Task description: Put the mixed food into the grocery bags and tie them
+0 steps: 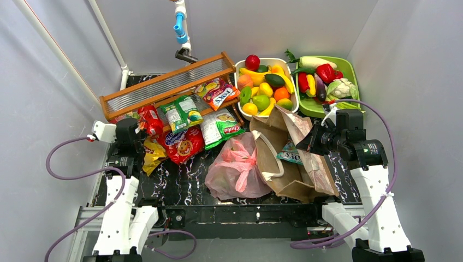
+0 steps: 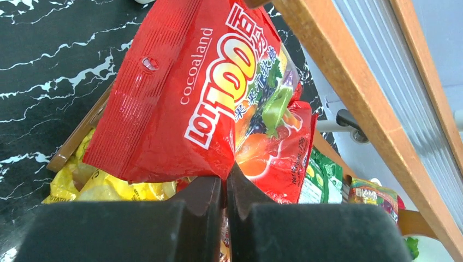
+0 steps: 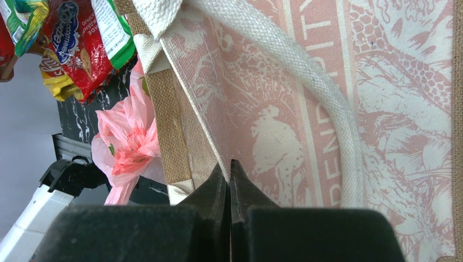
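My left gripper [image 2: 225, 173] is shut on the lower corner of a red foil snack packet [image 2: 185, 87], which stands at the table's left side [image 1: 150, 120] beside a yellow packet [image 2: 104, 185]. My right gripper [image 3: 230, 166] is shut on the white-seamed rim of the brown grocery bag [image 3: 273, 82], holding its mouth up [image 1: 289, 164]; the bag's white rope handle [image 3: 333, 114] curves past the fingers. A teal packet [image 1: 289, 155] lies inside that bag. The pink plastic bag [image 1: 237, 166] sits bunched left of it, also seen in the right wrist view [image 3: 131, 142]. More snack packets [image 1: 185, 128] lie scattered at centre left.
A wooden slatted rack [image 1: 169, 84] leans across the back left, close above my left gripper [image 1: 141, 128]. A white basket [image 1: 238, 82] of toy fruit and a green tray [image 1: 354, 73] of toy vegetables stand at the back right. White walls close in on both sides.
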